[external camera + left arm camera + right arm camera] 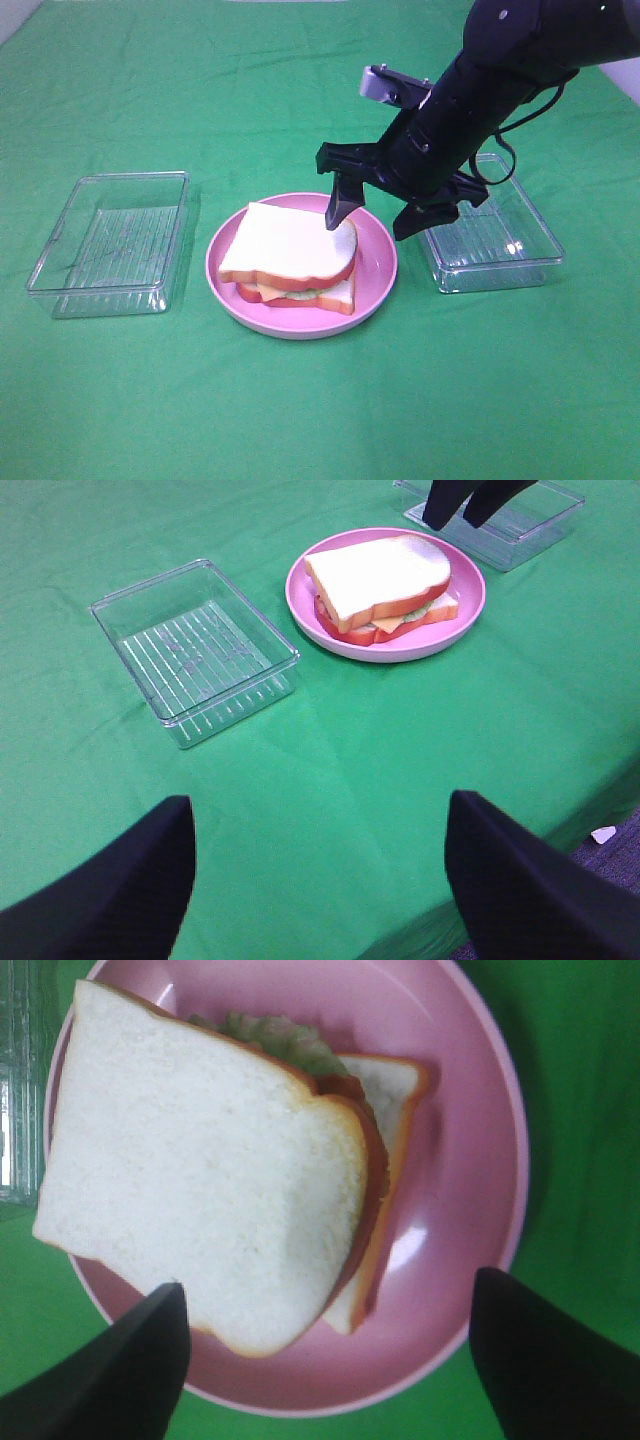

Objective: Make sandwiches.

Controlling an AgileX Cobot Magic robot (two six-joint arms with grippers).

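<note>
Right wrist view: white-topped sandwich (205, 1165) askew on lettuce (275, 1038), right pincer (325, 1355) spread wide, empty.

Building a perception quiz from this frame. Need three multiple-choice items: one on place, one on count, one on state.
1. Where is the sandwich?
A. In the left tray
B. On the pink plate
C. On the bare cloth

2. How many clear trays are on the cloth?
A. One
B. Two
C. Three

3. How is the right gripper?
A. Open, above the plate's rim, holding nothing
B. Shut on the top slice
C. Shut on a tray

Key:
1 B: the stacked slices sit inside the plate.
2 B: one tray lies left of the plate, the other tray right of it.
3 A: the exterior and right wrist views show its jaws spread wide with nothing between them.
</note>
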